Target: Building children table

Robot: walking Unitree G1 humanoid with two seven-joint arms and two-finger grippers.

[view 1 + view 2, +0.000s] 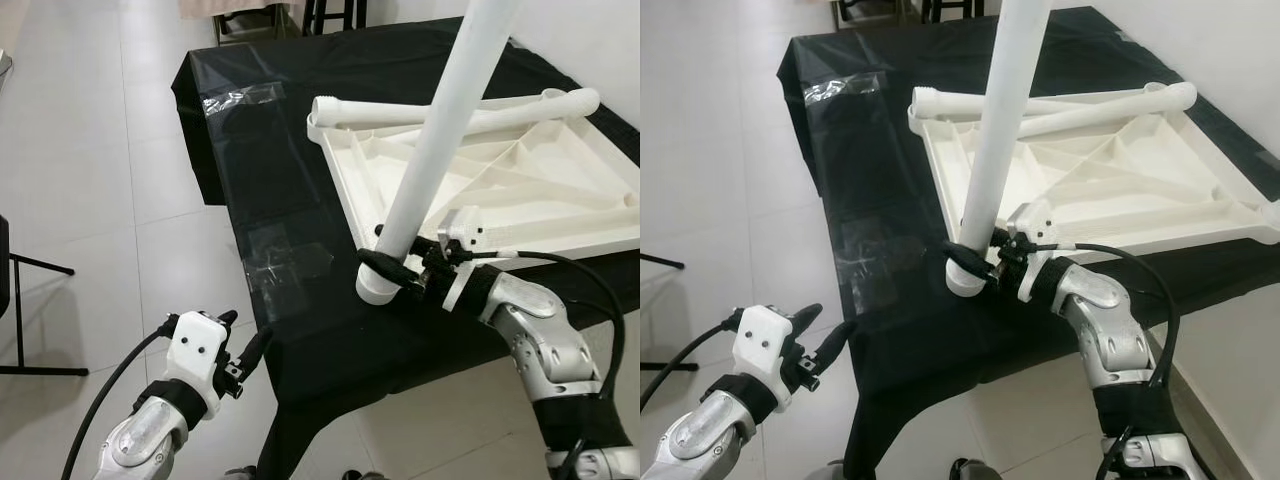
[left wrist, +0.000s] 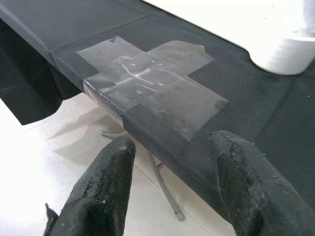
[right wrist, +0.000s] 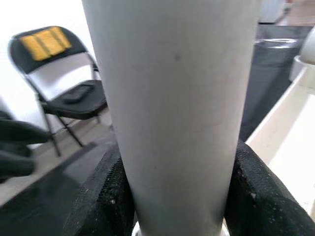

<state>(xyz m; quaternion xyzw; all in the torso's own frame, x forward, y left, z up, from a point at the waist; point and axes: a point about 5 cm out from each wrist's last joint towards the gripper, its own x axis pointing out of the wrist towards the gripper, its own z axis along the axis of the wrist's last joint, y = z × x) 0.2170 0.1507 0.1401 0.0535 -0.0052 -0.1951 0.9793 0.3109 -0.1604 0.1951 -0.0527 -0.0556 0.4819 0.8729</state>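
Observation:
A white plastic tabletop [image 1: 520, 190] lies upside down on the black-covered table [image 1: 290, 130]. Two white legs [image 1: 450, 112] lie along its far rim. My right gripper [image 1: 385, 272] is shut on the lower end of another white table leg [image 1: 440, 130], which stands tilted in the socket at the tabletop's near left corner. In the right wrist view the leg [image 3: 172, 108] sits between the black fingers [image 3: 103, 196]. My left gripper [image 1: 245, 345] hangs open off the table's near left edge, pointing at the taped cloth [image 2: 152, 93].
Clear tape patches [image 1: 285, 265] hold the black cloth at the near left edge and at the far left [image 1: 240, 98]. A folding chair [image 3: 64, 83] stands on the tiled floor [image 1: 100, 200]. A white wall runs along the right.

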